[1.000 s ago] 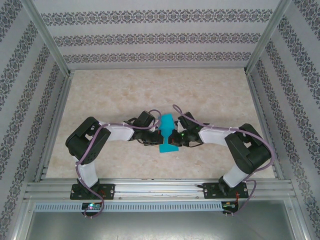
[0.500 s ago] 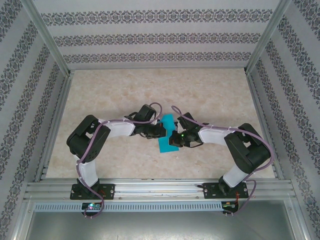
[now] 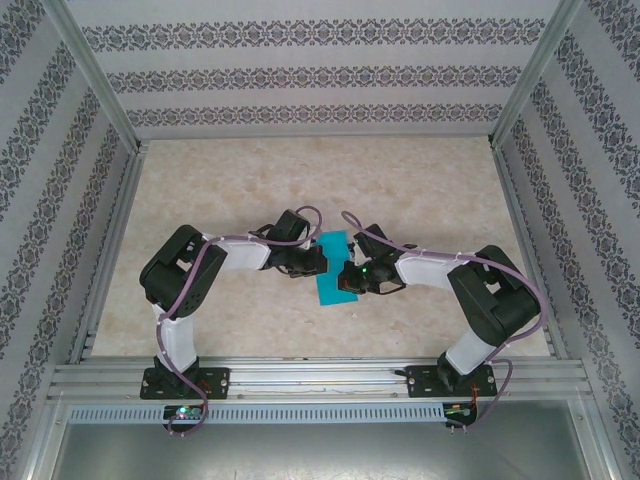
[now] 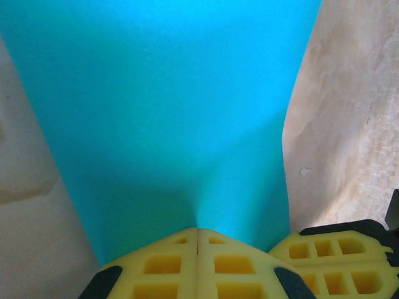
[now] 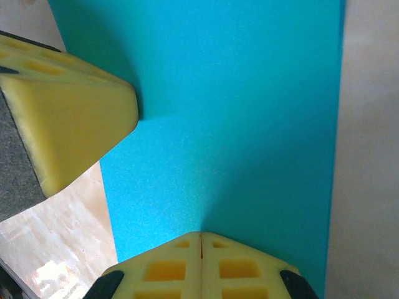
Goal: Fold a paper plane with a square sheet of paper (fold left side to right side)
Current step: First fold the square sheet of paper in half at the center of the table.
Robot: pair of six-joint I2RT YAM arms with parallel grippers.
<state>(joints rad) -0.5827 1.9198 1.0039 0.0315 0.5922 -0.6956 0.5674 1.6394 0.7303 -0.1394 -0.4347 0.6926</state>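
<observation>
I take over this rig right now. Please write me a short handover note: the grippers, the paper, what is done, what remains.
Left gripper: shut, tips against the teal paper on its left side.
Right gripper: shut, tips against the same sheet on its right side.
Paper: in the middle of the table, between both grippers, a narrow oblong rather than a square. I cannot tell whether it is pinched or only pressed.
Done: apparently the left-to-right fold.
Left: nose and wing creases; no dart shape yet.
</observation>
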